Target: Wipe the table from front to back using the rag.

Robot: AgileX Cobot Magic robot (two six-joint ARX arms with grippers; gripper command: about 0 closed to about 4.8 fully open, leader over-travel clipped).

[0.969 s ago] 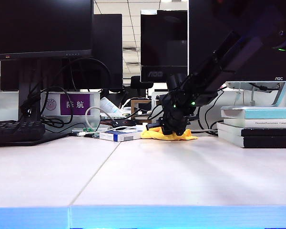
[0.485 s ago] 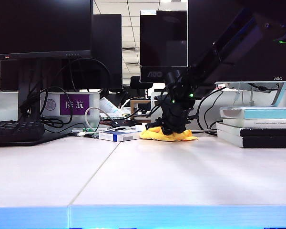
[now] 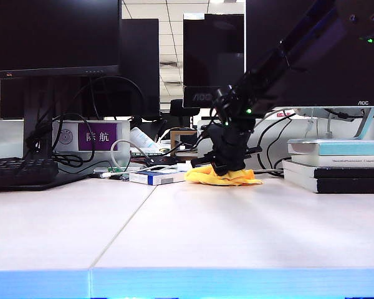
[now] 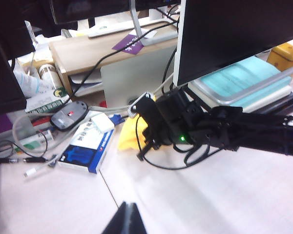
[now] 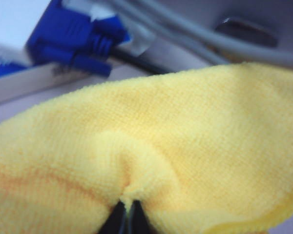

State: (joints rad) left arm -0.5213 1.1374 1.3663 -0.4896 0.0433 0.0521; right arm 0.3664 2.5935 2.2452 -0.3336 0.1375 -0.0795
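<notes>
At the centre of the exterior frame the right gripper [image 3: 227, 169] pinches a fold of the rag [image 3: 223, 177], fingers closed on it, pressing it to the table [image 3: 237, 230] at its far back, beside a white-and-blue box [image 3: 151, 177]. The left gripper [image 4: 127, 220] hangs near, shut and empty.

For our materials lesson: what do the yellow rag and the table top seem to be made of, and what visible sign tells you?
Rag: soft looped microfibre-like cloth, matte; fine woven nap shows where the right gripper pinches a fold.
Table: probably pale laminate, smooth, faintly glossy; soft shadows and a thin seam show.
</notes>
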